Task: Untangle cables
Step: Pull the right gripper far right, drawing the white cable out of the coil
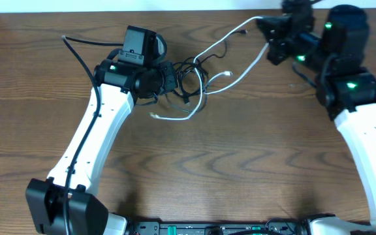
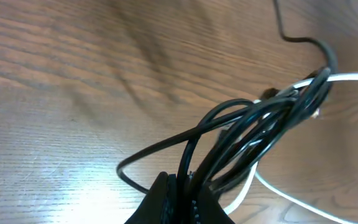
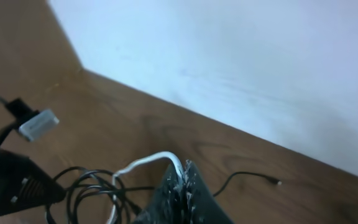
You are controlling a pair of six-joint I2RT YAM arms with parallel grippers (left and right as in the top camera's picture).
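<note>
The black cable (image 1: 189, 73) hangs in tangled loops above the table's back centre, with the white cable (image 1: 245, 67) threaded through them. My left gripper (image 1: 170, 81) is shut on the black cable; in the left wrist view its gripper (image 2: 188, 186) pinches several black strands (image 2: 253, 134), and the white cable (image 2: 353, 78) crosses behind. To the right, my right gripper (image 1: 267, 37) is shut on the white cable. In the right wrist view that gripper (image 3: 183, 173) clamps the white cable (image 3: 143, 163), which arches left down into the black loops (image 3: 89, 186).
A loose white cable end (image 1: 168, 118) lies in front of the tangle. A black cable end (image 3: 272, 182) trails toward the back edge of the table, where a white wall (image 3: 241, 62) rises. The left arm's own black wire (image 1: 83, 59) curves over the table's back left.
</note>
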